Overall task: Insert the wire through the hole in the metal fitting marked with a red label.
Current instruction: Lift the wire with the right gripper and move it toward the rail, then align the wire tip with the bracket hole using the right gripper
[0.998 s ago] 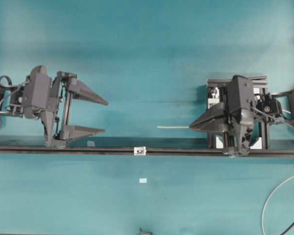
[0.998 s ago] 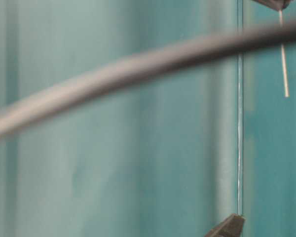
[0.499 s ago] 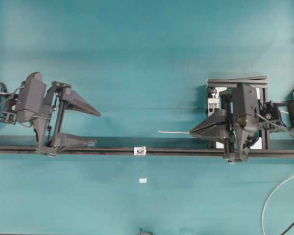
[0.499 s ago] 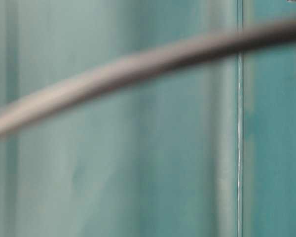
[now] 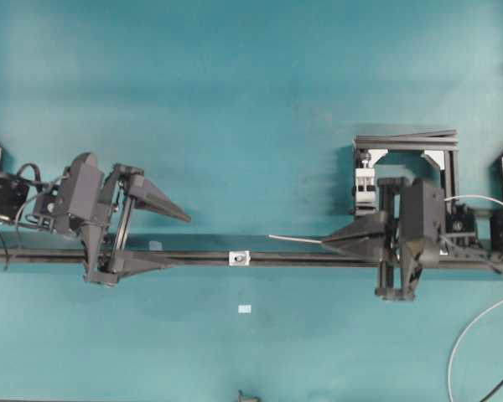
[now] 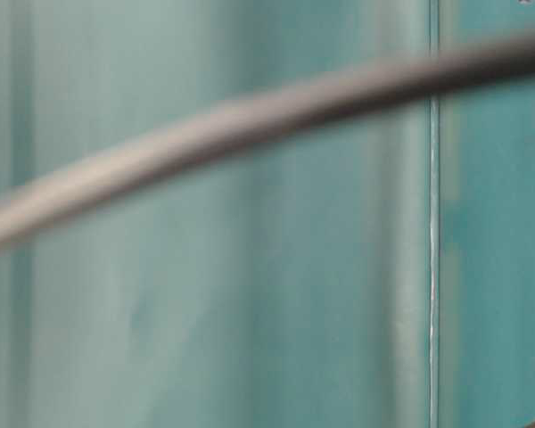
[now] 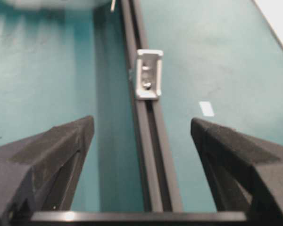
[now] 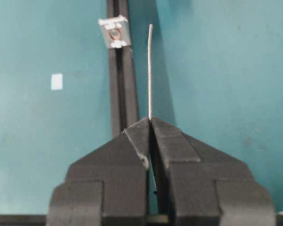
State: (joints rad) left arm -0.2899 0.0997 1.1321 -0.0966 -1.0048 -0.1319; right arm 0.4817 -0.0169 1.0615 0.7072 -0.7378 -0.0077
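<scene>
Right tool (image 5: 325, 243) clamped on wire (image 5: 295, 239), tip at 3 o'clock of metal fitting (image 5: 238, 258); left tool (image 5: 178, 243) apart.

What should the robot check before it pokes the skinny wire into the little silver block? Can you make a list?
1. Wire held firmly: ok. The right gripper is shut on the thin silver-grey wire.
2. Wire tip free and unbent: ok, only slightly bowed.
3. Wire lined up with the hole: not ok. In the right wrist view its tip sits beside the small square silver metal fitting, off the long black rail.
4. Hole visible: ok, a dark centre ringed in red.
5. Left gripper ready: ok. It is open, with the rail between its fingers, not touching the fitting.
6. Height of the wire above the rail: cannot tell.
</scene>
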